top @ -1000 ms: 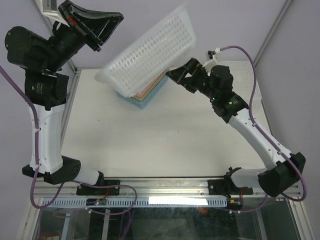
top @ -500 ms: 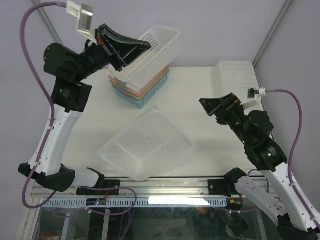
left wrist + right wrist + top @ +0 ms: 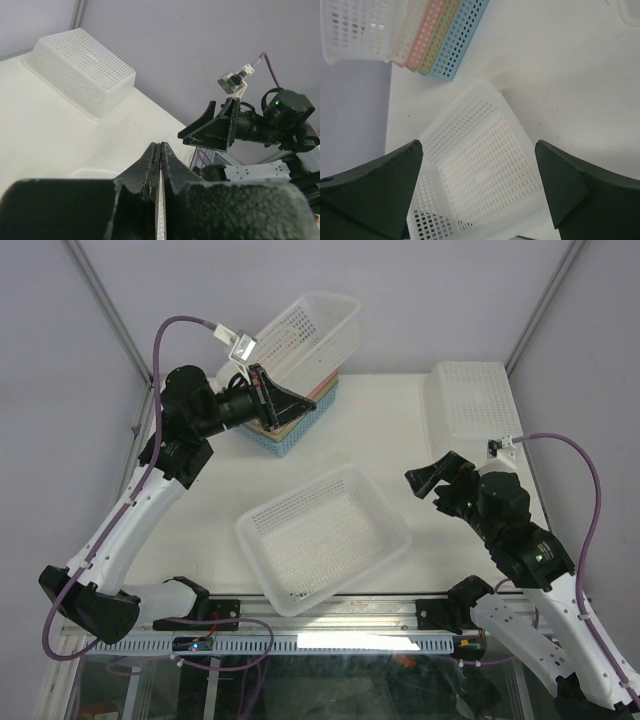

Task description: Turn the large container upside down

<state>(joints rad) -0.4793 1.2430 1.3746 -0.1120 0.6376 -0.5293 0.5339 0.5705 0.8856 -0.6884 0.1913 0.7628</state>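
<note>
The large container, a white perforated basket, lies flat on the table near the front middle, and its opening looks to face up. In the right wrist view the large container fills the space below and between my right gripper's fingers. My right gripper hangs open to the right of the basket, apart from it, with nothing held. My left gripper is shut and empty at the back left, beside the stack of baskets. In the left wrist view the left gripper shows its jaws pressed together.
A stack of coloured baskets stands at the back left with a tilted white basket on top. An upside-down white basket rests at the back right. The table's front rail runs just past the container's near corner.
The large container went from raised by the back stack to tilted on the front table, and now lies flat. My right arm drew back to the right; my left arm came down toward the stack.
</note>
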